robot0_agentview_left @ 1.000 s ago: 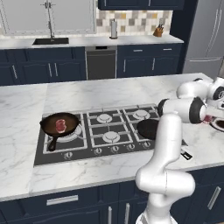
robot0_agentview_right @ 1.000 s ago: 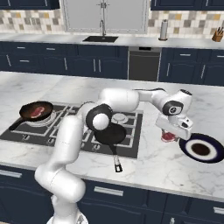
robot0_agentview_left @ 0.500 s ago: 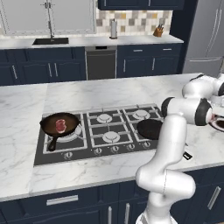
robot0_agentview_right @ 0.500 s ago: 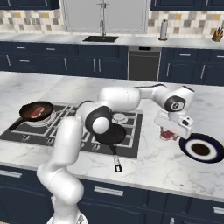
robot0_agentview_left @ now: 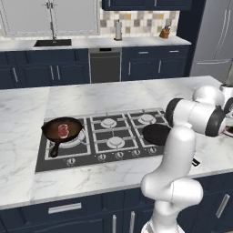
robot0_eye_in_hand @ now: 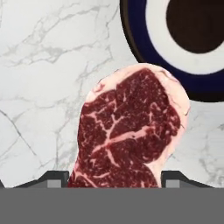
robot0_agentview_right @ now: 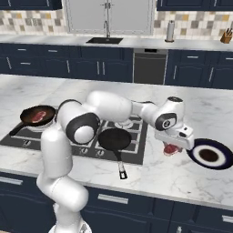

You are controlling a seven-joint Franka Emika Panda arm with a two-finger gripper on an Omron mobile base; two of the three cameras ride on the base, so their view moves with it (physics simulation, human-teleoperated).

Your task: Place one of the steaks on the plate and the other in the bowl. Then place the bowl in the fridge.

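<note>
**A:** Kitchen island, white grey-veined marble top (robot0_agentview_right: 191,175), navy cabinets below. Status?

**B:** My two-finger gripper (robot0_agentview_right: 172,144) grasps one raw red steak with pale marbling and a whitish fat rim (robot0_eye_in_hand: 131,131), jaws standing wide across the slab. I hold it just beside the round navy-rimmed plate with a pale ring and dark centre (robot0_agentview_right: 209,154), above the marble, not yet over the dish.

**A:** Why there?

**B:** My judgement: staging for the plate drop. Next move is a short shift over the centre, then let go.

**A:** Other steak?

**B:** Second red-pink slab (robot0_agentview_left: 63,130) lies in the black long-handled skillet (robot0_agentview_left: 61,132) on the grey gas hob's left burner. An empty black skillet (robot0_agentview_right: 114,139) sits at the hob's right.

**A:** Handling notes?

**B:** Meat looks soft, floppy, irregular; likely to sag. Plate is shallow, glossy, rigid. Bowl: can't locate it.
</note>
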